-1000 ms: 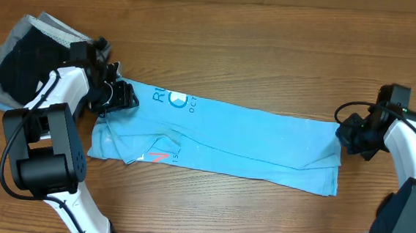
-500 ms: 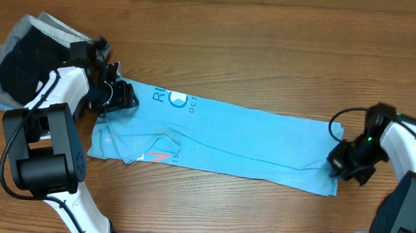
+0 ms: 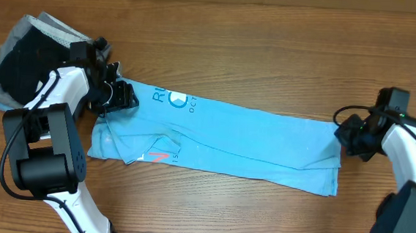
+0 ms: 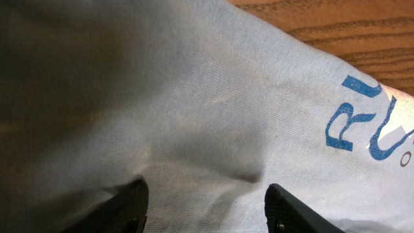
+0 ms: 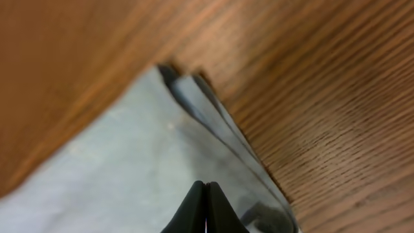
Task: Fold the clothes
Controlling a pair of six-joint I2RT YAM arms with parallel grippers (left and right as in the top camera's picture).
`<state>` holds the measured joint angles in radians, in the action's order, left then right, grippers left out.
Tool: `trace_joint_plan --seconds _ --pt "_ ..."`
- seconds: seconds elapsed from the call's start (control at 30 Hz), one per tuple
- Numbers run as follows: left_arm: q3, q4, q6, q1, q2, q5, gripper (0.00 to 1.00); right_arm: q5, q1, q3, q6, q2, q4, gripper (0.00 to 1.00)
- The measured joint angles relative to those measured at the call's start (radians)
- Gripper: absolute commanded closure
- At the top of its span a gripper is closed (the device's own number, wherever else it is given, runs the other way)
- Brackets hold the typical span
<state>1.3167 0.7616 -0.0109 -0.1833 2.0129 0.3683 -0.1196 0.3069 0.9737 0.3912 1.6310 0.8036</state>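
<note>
The clothes are chiefly a light-blue T-shirt (image 3: 250, 145), folded into a long strip across the table, with its lettering (image 3: 172, 99) and red mark (image 3: 157, 158) near the left end. My left gripper (image 3: 121, 96) sits at the strip's upper left corner. In the left wrist view it (image 4: 206, 204) is open, and the shirt cloth (image 4: 213, 97) lies flat between its fingers (image 4: 132, 204). My right gripper (image 3: 348, 134) is at the shirt's right end. Its jaws (image 5: 206, 188) are shut just over the layered edge (image 5: 220, 129), with no cloth seen between them.
A pile of black and grey garments (image 3: 21, 56) lies at the far left, behind the left arm. Bare wooden table (image 3: 271, 47) surrounds the shirt at the back, front and right.
The right arm swung toward the shirt's front right corner half a second ago and has come back to the right end. The left arm and shirt are unchanged.
</note>
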Motion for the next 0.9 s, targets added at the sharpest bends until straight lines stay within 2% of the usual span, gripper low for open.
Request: trace_joint_plan --seconds 0.13,0.37,0.53,0.63,0.7,0.8,0.9 --pt "0.0 0.0 0.0 0.0 0.0 0.0 0.38 0.0 0.0 -0.033 0.001 0.031 0.034 0.96" --pt "0.0 0.0 0.0 0.0 0.0 0.0 0.39 0.009 0.0 -0.025 0.0 0.032 0.37 0.96" --pt "-0.001 0.0 0.0 -0.001 0.0 0.003 0.39 0.02 0.0 0.014 0.0 0.002 0.381 0.96" --pt "-0.001 0.001 0.0 -0.001 0.0 0.008 0.38 0.021 0.0 0.039 0.002 -0.039 0.327 0.56" --pt "-0.001 0.005 0.0 -0.002 0.0 0.031 0.36 0.018 0.003 0.045 -0.013 -0.05 0.281 0.38" --pt "0.0 0.034 -0.004 -0.002 0.002 0.076 0.37 -0.004 0.019 0.047 -0.055 -0.05 0.223 0.32" --pt "0.012 0.12 -0.035 0.0 0.014 0.128 0.42 -0.035 0.063 0.047 -0.1 -0.05 0.192 0.27"
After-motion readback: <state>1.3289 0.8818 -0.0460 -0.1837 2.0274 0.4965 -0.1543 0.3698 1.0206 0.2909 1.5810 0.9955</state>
